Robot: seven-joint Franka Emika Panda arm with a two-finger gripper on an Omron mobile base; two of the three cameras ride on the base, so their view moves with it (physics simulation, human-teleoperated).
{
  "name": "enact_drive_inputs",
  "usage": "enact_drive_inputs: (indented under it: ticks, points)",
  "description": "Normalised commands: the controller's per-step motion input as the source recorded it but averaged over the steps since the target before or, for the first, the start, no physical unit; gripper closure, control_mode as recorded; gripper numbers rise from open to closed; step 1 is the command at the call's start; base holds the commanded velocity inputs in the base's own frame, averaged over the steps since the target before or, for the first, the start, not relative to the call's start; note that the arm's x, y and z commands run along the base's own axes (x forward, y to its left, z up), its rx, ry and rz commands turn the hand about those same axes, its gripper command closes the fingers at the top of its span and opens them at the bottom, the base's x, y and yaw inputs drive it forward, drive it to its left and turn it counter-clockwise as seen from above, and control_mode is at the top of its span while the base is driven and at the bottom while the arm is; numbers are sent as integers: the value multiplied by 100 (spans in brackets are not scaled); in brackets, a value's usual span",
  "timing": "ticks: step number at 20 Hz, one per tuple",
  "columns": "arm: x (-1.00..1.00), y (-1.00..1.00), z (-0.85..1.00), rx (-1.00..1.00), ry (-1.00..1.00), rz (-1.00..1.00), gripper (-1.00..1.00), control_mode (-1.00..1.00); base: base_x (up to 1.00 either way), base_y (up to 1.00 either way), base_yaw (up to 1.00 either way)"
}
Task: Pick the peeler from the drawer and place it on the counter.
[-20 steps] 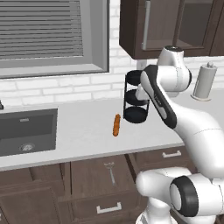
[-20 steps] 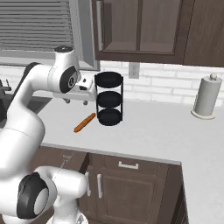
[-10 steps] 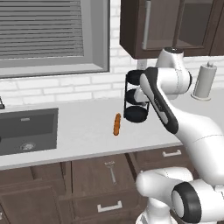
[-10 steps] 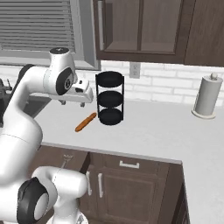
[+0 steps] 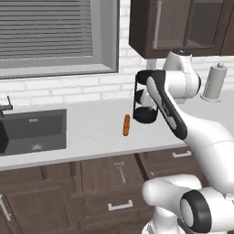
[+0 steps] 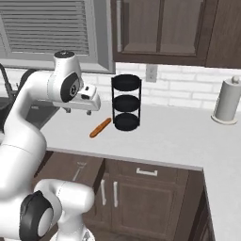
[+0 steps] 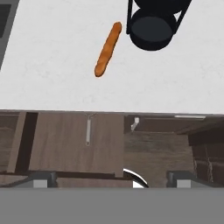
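peeler (image 7: 88,130) in drawer (image 7: 65,144), pincer (image 7: 109,177) prob. open

Setting: domestic kitchen, rendered.
Worktop: pale grey-white counter (image 5: 87,132) running along the wall, turning a corner at its right end.
Sink: dark rectangular basin (image 5: 32,132) set into the counter's left end, tap at its back edge.
Wall: white brick backsplash (image 5: 64,89), window with closed blinds (image 5: 45,29) above the sink.
Storage: dark brown upper cabinets (image 6: 164,28); base cabinets and open drawer (image 5: 109,171) below the counter's front edge.
Fittings: paper towel roll (image 6: 226,100) near the back right corner; black three-tier rack (image 6: 126,101) mid-counter.
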Motion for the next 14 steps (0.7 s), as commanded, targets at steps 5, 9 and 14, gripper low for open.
enact_drive_inputs:
  ticks: [5, 9, 14]
  points:
    - [0, 0, 0, 0, 0, 0, -100, 100, -28, 43, 2]
    - [0, 0, 0, 0, 0, 0, -100, 100, -17, 35, 0]
    - [-9, 25, -38, 10, 15, 0, -100, -100, 0, 0, 0]
